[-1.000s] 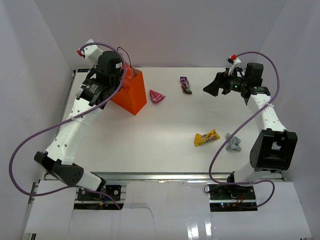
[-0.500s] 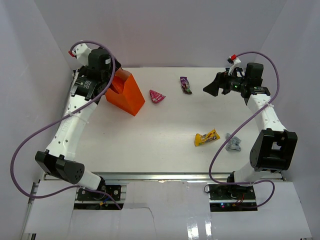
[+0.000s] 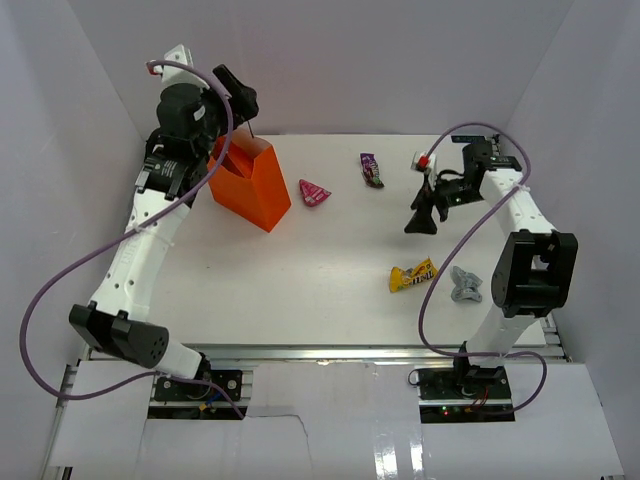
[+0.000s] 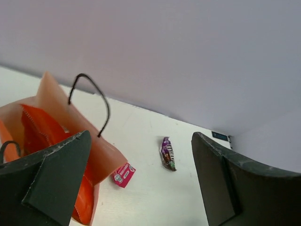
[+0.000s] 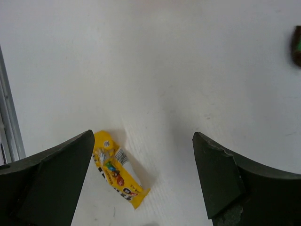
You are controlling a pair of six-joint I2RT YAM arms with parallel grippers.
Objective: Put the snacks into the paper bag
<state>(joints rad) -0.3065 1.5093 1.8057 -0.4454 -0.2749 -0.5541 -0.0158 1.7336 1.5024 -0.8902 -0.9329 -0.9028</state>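
Observation:
The orange paper bag (image 3: 252,186) stands upright at the back left, its black cord handle (image 4: 92,100) showing in the left wrist view. My left gripper (image 3: 237,92) hangs open above and behind the bag's mouth (image 4: 41,123), nothing between its fingers. Snacks lie on the table: a pink one (image 3: 314,192) (image 4: 123,174) just right of the bag, a purple one (image 3: 372,170) (image 4: 167,153) further back, a yellow one (image 3: 413,275) (image 5: 117,175) and a silver-grey one (image 3: 465,285) at the front right. My right gripper (image 3: 422,218) (image 5: 143,135) points down, open, above the yellow snack.
White walls close in the table at the back and both sides. A metal rail (image 5: 9,122) runs along the table's front edge. The purple snack's end (image 5: 296,44) shows at the right wrist view's edge.
My left gripper opened and rose from the bag's mouth toward the back wall. My right arm swung down and forward, its gripper now pointing at the table near the yellow snack.

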